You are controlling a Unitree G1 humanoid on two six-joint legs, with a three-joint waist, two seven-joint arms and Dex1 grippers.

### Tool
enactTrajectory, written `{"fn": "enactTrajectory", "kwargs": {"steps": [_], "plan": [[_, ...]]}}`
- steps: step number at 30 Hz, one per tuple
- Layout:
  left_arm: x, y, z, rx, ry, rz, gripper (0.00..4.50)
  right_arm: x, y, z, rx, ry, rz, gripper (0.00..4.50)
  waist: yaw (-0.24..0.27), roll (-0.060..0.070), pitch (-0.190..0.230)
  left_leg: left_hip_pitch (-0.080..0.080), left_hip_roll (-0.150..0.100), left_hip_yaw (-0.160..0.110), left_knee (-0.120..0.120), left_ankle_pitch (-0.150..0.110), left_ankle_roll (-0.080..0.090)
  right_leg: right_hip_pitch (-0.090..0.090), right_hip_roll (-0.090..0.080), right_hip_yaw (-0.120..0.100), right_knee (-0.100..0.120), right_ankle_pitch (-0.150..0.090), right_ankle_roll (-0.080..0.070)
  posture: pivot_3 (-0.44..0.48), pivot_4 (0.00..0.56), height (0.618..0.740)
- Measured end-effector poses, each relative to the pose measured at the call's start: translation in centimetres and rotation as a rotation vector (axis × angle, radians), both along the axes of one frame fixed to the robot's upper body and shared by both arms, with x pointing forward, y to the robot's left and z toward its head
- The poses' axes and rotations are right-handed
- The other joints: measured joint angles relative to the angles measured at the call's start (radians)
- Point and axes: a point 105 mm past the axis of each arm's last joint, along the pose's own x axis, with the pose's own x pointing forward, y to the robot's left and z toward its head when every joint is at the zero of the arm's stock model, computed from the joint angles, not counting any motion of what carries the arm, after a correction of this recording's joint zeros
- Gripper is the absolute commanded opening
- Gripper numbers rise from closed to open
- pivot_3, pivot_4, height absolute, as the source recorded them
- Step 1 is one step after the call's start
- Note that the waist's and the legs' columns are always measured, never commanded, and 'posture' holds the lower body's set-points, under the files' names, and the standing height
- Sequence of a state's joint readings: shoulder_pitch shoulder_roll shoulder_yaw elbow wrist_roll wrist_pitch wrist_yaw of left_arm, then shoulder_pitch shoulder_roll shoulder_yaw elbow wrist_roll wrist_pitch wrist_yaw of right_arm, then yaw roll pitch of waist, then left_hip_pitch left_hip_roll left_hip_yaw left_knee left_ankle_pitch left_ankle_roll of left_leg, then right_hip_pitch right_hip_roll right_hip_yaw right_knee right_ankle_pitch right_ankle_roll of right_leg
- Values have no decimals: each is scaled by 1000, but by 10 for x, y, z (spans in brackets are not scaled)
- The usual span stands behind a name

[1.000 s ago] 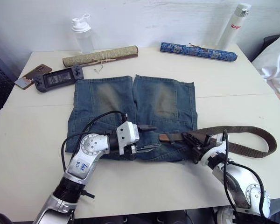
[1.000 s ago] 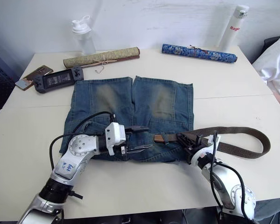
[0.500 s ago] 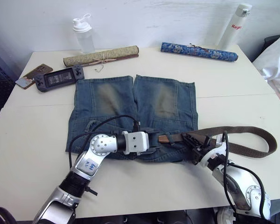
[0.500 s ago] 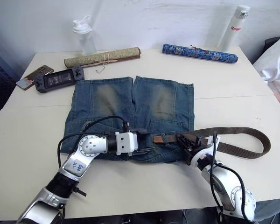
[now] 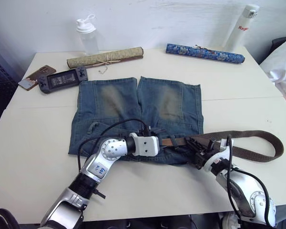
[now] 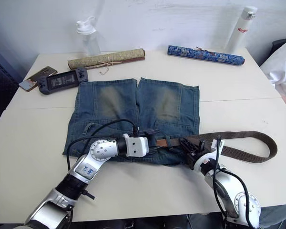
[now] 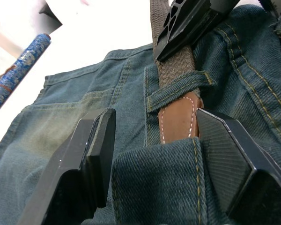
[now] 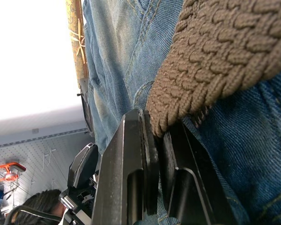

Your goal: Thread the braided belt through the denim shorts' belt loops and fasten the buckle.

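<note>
White bottle (image 5: 242, 23), upper right, read "Rag…". My left gripper (image 7: 152, 154), open, straddled the braided belt (image 7: 177, 70) tip at frame centre; my right gripper (image 6: 188, 145) pinched it on the denim shorts (image 5: 109, 100).

Belt tip (image 7: 178, 123) under denim loop (image 7: 178, 91)

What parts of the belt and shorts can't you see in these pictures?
- The buckle: I cannot find it in the head views; the braided belt loops back toward the right pincer, whose arm covers that end.
- The belt loops under the left pincer: its body hides that stretch of the denim shorts waistband.
- The belt's tan tip: in the left wrist view a denim fold covers its end.
</note>
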State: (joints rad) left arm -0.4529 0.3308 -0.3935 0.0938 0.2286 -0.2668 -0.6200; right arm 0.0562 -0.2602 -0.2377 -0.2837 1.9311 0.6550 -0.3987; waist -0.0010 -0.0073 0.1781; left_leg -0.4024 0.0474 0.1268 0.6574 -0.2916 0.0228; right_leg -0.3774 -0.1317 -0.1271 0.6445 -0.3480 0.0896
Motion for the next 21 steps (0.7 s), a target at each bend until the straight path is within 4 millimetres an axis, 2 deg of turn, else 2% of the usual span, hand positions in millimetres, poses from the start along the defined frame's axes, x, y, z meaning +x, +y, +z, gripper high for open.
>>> {"fn": "enactTrajectory", "kwargs": {"steps": [1,2,7,18,20,21], "plan": [[0,0,0,0,-6,-4,2476,0,0,0,0,0,0,0,0,0,0,0,0,0,0,0,0,0,0,0,0,0,0,0,150,717],[-1,0,0,0,-10,-7,2216,0,1,0,0,-1,1,0,0,0,0,0,0,0,0,0,0,0,0,0,0,0,0,0,150,717],[-7,1,-4,1,-7,-34,45,-1,1,1,0,-3,2,0,-1,0,0,0,0,0,0,0,0,0,0,-1,0,0,0,0,150,717],[-6,2,-6,-12,11,-32,45,-5,7,3,-18,-13,5,0,-1,0,0,0,0,0,0,0,0,0,0,-1,0,0,0,0,150,717],[-5,2,-6,-23,20,-31,0,-5,8,5,-8,-18,-6,836,-1,0,0,0,0,0,0,0,0,0,0,-1,0,0,0,0,150,717],[-5,3,-5,-33,32,-30,0,-5,8,6,-5,-20,-7,1036,-2,0,0,0,0,0,0,0,0,0,0,-1,0,0,0,0,150,717]]}}
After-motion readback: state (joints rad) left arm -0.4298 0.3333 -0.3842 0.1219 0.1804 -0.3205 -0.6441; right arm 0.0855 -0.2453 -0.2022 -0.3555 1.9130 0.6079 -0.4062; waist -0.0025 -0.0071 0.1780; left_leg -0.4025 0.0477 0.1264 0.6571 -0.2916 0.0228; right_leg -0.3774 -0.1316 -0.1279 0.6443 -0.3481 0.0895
